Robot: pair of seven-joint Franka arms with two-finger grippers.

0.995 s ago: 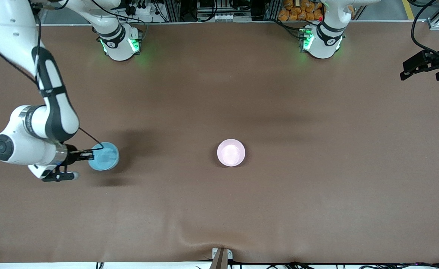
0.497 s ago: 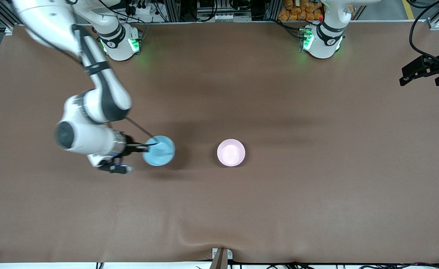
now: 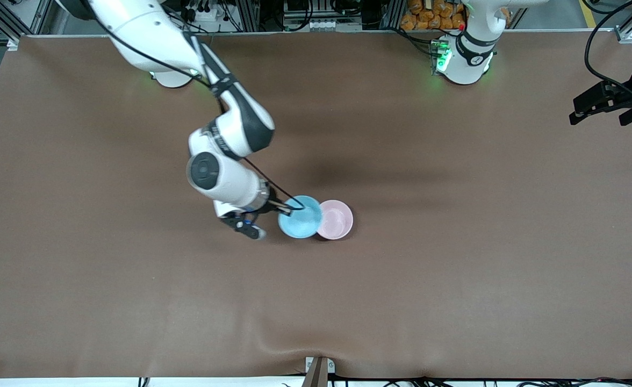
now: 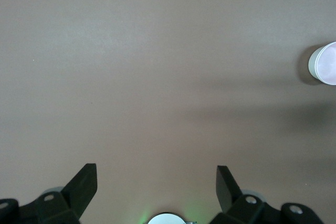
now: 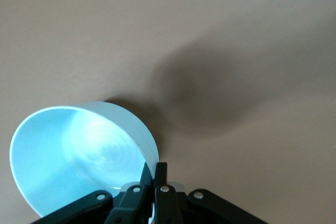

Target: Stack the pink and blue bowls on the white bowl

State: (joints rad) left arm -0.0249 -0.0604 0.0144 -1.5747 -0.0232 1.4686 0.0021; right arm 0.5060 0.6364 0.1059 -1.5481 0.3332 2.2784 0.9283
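My right gripper [image 3: 288,206] is shut on the rim of the light blue bowl [image 3: 300,217] and holds it up beside the pink bowl [image 3: 337,219]. The blue bowl's edge overlaps the pink bowl's rim in the front view. In the right wrist view the closed fingers [image 5: 154,170] pinch the blue bowl's [image 5: 79,156] wall. The pink bowl [image 4: 328,62] stands mid-table. A pale whitish wall [image 4: 313,62] shows round it, which looks like the white bowl under it. My left gripper [image 3: 598,115] waits open over the left arm's end of the table, with nothing between its fingers [image 4: 84,182].
The brown table cover [image 3: 402,301] has a raised wrinkle near the front edge, at a small bracket [image 3: 318,368]. The two arm bases [image 3: 464,59] stand along the table's edge farthest from the front camera.
My right arm has carried the blue bowl from the right arm's end of the table to the pink bowl's side. The left gripper has barely shifted.
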